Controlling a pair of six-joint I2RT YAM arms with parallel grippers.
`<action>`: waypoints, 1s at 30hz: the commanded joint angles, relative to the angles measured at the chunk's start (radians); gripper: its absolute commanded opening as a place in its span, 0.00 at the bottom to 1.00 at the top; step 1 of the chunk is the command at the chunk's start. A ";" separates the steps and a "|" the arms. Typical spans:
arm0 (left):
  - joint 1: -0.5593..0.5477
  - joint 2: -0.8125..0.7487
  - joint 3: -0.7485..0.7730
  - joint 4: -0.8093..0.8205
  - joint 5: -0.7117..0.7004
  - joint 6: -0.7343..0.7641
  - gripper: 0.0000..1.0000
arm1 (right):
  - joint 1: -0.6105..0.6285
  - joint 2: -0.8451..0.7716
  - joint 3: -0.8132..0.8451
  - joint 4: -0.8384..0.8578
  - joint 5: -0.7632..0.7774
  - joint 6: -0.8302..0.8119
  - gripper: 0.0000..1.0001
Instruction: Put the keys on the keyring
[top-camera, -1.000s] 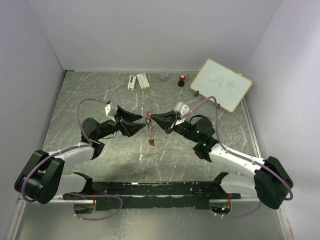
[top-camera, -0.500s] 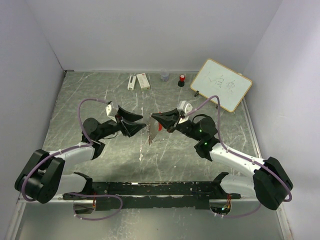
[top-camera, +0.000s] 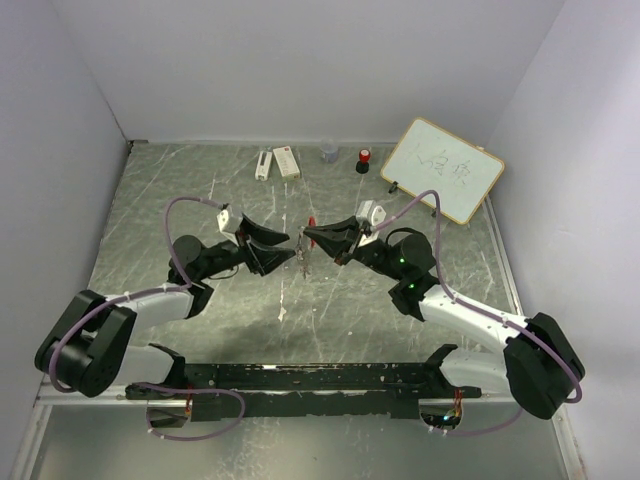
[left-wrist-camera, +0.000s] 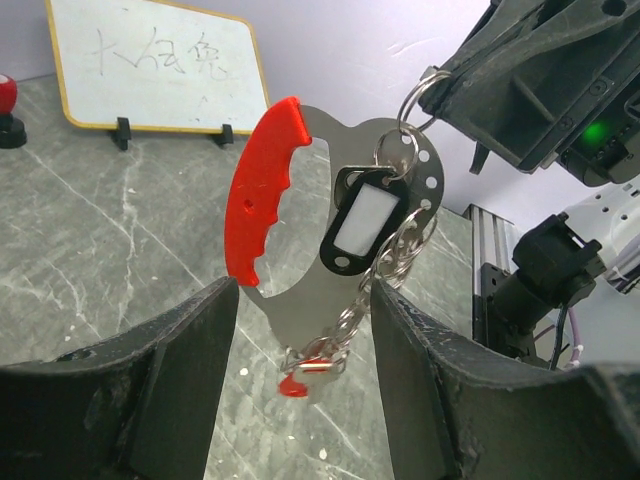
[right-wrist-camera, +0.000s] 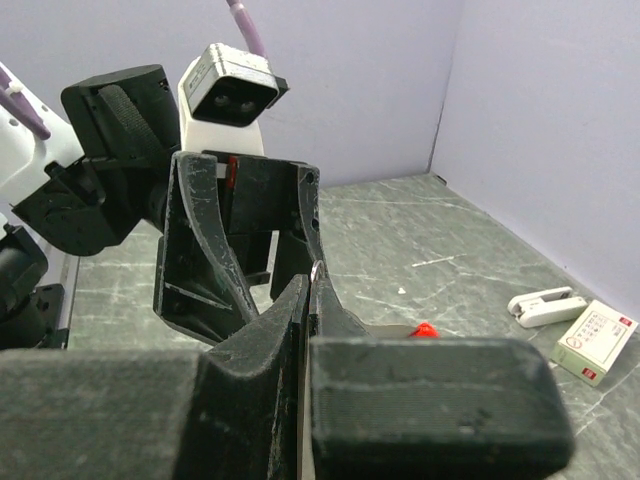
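Observation:
The keyring (left-wrist-camera: 330, 190) hangs in the air: a curved red plastic grip on a silver plate, with a thin chain and a black-framed tag. A tiny red-headed key (left-wrist-camera: 293, 383) dangles at the chain's low end. My right gripper (right-wrist-camera: 313, 285) is shut on the keyring's small silver ring (right-wrist-camera: 316, 268) at the top. My left gripper (left-wrist-camera: 305, 300) is open, its fingers (left-wrist-camera: 190, 340) standing just short of the plate's lower part and the chain, apart from them. From above, the keyring (top-camera: 304, 252) hangs between the left gripper (top-camera: 290, 250) and the right gripper (top-camera: 308, 237).
A small whiteboard (top-camera: 443, 168) leans at the back right. Along the back edge stand a red-topped black cylinder (top-camera: 364, 160), a small clear cup (top-camera: 329, 152), a white box (top-camera: 286, 161) and a white clip (top-camera: 263, 164). A white scrap (top-camera: 283, 314) lies near the middle.
The right gripper still holds the keyring and has barely moved. The left gripper has barely moved, and its open fingers are still just short of the hanging piece.

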 joint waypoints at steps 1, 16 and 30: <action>-0.021 0.020 0.038 0.066 -0.001 -0.005 0.66 | -0.011 0.004 -0.005 0.065 -0.013 0.011 0.00; -0.045 0.032 0.051 0.060 -0.007 0.004 0.66 | -0.025 0.018 -0.010 0.094 -0.035 0.030 0.00; -0.045 -0.001 0.038 0.008 -0.037 0.032 0.66 | -0.037 0.007 -0.023 0.097 -0.038 0.035 0.00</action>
